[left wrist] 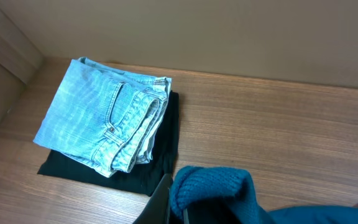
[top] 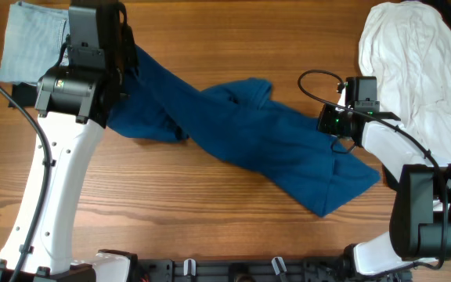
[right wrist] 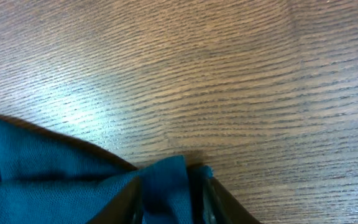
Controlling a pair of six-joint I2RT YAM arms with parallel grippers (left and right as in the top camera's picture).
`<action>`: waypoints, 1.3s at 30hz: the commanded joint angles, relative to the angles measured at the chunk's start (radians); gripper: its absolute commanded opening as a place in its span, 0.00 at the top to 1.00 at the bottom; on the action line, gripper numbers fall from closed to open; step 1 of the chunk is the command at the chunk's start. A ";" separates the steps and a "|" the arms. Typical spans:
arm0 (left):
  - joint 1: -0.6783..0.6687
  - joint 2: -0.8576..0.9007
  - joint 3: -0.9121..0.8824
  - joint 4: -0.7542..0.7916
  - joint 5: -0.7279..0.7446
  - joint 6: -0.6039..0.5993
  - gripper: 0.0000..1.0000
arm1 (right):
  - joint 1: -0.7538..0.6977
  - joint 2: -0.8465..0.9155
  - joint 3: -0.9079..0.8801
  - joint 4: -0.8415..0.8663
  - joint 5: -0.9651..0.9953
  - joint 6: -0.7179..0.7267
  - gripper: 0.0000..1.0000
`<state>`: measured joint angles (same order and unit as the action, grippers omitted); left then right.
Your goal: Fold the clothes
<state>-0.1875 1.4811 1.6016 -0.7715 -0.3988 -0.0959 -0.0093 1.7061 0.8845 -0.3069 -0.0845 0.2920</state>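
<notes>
A teal blue garment (top: 249, 137) lies stretched diagonally across the wooden table (top: 233, 39), bunched in the middle. My left gripper (top: 124, 63) is shut on its upper left end, and the knitted cuff (left wrist: 210, 186) bulges over the fingers (left wrist: 185, 208) in the left wrist view. My right gripper (top: 327, 121) is closing on the garment's right edge, with a fold of blue cloth (right wrist: 166, 186) between the fingers (right wrist: 169, 202) low on the table.
Folded light blue jeans (left wrist: 104, 121) lie on a folded black garment (left wrist: 160, 162) at the far left corner, also in the overhead view (top: 30, 43). A crumpled white garment (top: 417, 63) is piled at the far right.
</notes>
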 commanded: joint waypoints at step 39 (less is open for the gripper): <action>0.094 -0.408 0.190 -0.003 0.023 -0.017 0.96 | -0.168 -0.589 0.860 -0.381 -0.025 -0.223 0.96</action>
<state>-0.1024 1.1786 1.7386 -0.7853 -0.3962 -0.0963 -0.1692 1.1683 1.6451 -0.6586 -0.1211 0.1238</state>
